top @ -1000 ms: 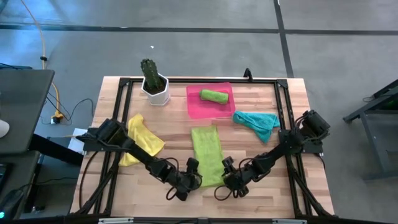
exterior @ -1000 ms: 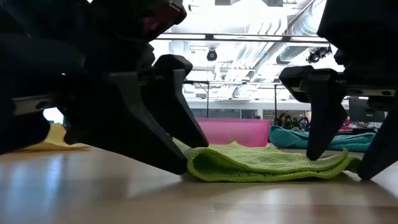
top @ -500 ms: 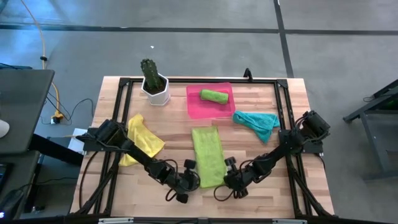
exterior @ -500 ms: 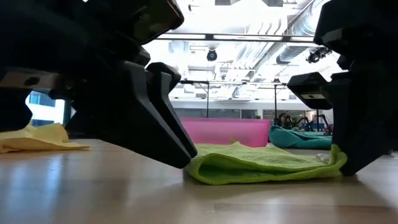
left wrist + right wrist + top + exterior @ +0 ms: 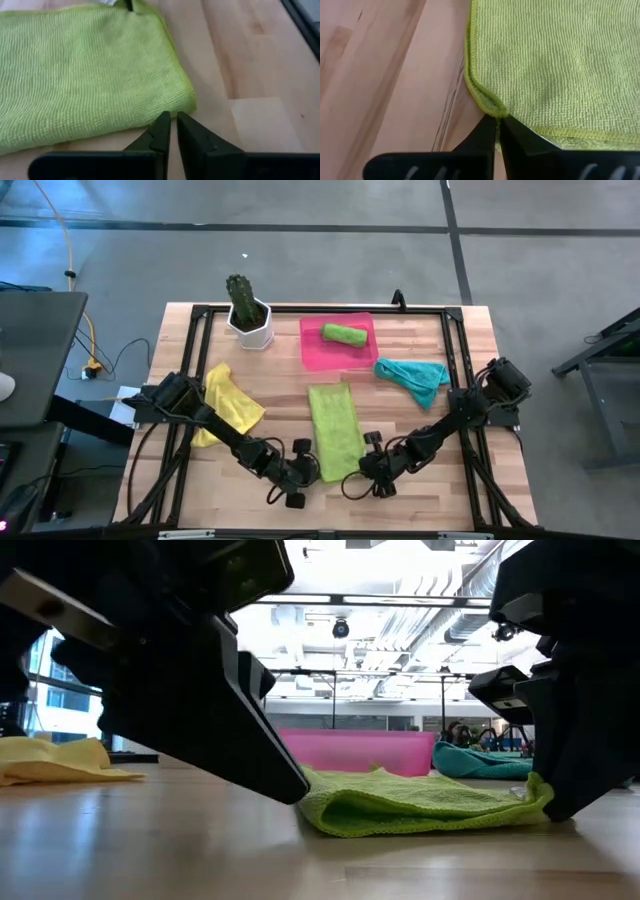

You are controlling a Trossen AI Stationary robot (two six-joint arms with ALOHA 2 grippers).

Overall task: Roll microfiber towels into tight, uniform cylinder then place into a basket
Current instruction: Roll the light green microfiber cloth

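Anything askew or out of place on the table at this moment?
Mostly tidy. One rolled lime towel already lies in the pink basket. The yellow towel and teal towel lie crumpled, not flat. The left gripper is at one near corner of the flat lime towel without holding it, and the right gripper pinches the other, bunching its edge slightly.

- The near strip of the table [image 5: 420, 490] is taken up by the left gripper [image 5: 308, 468] and right gripper [image 5: 366, 465], set at the flat lime green towel's [image 5: 335, 430] two near corners.
- Bare wood is left between this towel and the yellow towel [image 5: 228, 402].
- The far edge is blocked by the cactus pot [image 5: 249, 320] and the pink basket [image 5: 310, 352].
- The right side is partly covered by the teal towel [image 5: 415, 376].
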